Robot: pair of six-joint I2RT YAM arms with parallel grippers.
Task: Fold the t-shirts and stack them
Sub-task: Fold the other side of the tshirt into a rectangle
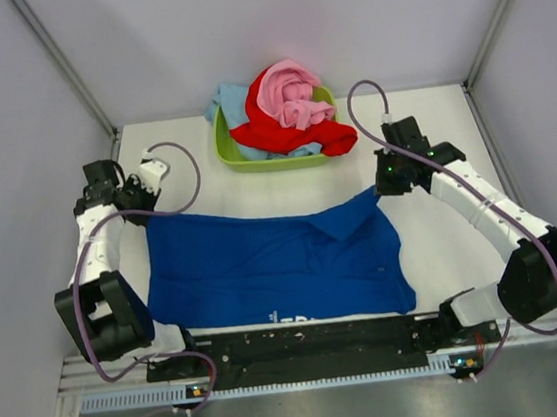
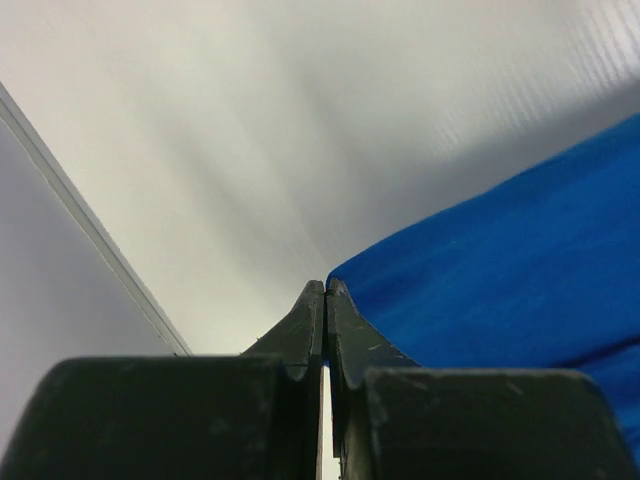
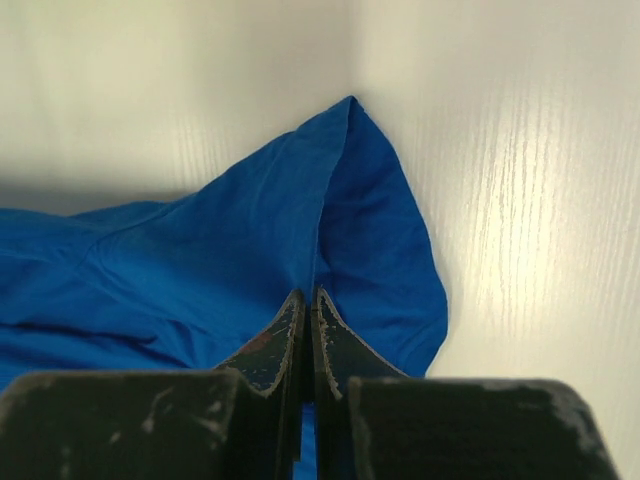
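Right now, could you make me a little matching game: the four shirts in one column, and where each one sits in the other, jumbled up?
Shirts:
1. royal blue t-shirt
2. red t-shirt
3. pink t-shirt
4. light blue t-shirt

Places:
A. on top of the heap in the green tub
B. spread out on the table, in front of the tub
C. poking out at the tub's far left corner
D. spilling over the tub's front right rim

Pairs: 1-B, 2-D, 3-A, 4-C.
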